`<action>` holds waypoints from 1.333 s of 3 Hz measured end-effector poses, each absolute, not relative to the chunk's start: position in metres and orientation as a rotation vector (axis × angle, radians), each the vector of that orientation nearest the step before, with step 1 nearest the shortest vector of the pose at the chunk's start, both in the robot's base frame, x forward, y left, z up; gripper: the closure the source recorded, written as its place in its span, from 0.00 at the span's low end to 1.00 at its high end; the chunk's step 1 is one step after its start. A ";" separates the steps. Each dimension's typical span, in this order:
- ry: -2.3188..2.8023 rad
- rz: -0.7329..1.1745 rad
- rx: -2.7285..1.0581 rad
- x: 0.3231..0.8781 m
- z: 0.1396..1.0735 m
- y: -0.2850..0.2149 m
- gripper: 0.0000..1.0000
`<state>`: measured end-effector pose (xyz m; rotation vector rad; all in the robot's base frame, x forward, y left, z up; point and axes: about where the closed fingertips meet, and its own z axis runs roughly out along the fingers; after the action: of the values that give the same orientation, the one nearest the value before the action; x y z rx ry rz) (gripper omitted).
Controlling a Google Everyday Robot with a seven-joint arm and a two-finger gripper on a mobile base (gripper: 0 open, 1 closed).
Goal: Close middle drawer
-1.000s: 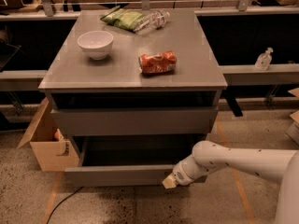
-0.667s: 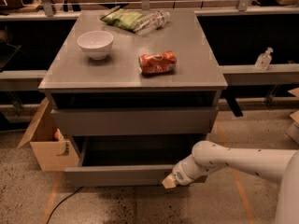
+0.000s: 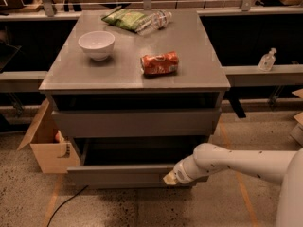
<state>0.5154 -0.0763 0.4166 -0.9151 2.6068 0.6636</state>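
Note:
The middle drawer (image 3: 118, 175) of the grey cabinet (image 3: 132, 70) stands pulled out, its flat grey front well forward of the cabinet and its dark interior (image 3: 137, 155) showing. Above it is another grey drawer front (image 3: 135, 122), set slightly forward with a dark gap over it. My gripper (image 3: 169, 178), at the end of the white arm (image 3: 236, 162) coming in from the right, is at the right part of the middle drawer's front, touching or just short of it.
On the cabinet top are a white bowl (image 3: 96, 44), a crushed orange can (image 3: 160, 63), a green bag (image 3: 124, 19) and a clear bottle (image 3: 154, 21). An open cardboard box (image 3: 47, 148) stands at the left. A cable (image 3: 64, 205) lies on the floor.

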 end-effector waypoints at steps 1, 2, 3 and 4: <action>2.569 0.614 -0.876 0.533 0.420 -0.080 1.00; 2.530 0.572 -0.839 0.554 0.423 -0.081 1.00; 2.491 0.535 -0.807 0.579 0.423 -0.079 1.00; 2.472 0.507 -0.800 0.598 0.422 -0.078 1.00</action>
<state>0.5984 -0.0782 0.4222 -0.8004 2.4717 0.5068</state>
